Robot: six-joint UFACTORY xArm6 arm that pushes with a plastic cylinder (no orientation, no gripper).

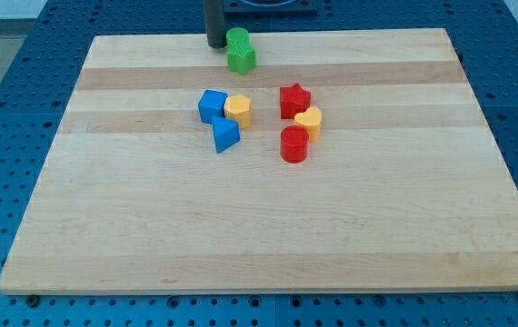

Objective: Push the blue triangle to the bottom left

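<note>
No fingers, only my tip: rod upright at view's top, touching green block, well above blue triangle.

We're looking at a lab bench here: a pale wooden board sits on a blue perforated table with its regular grid of mounting holes (the sort used for fixing test rigs), and small coloured blocks lie on top.
</note>
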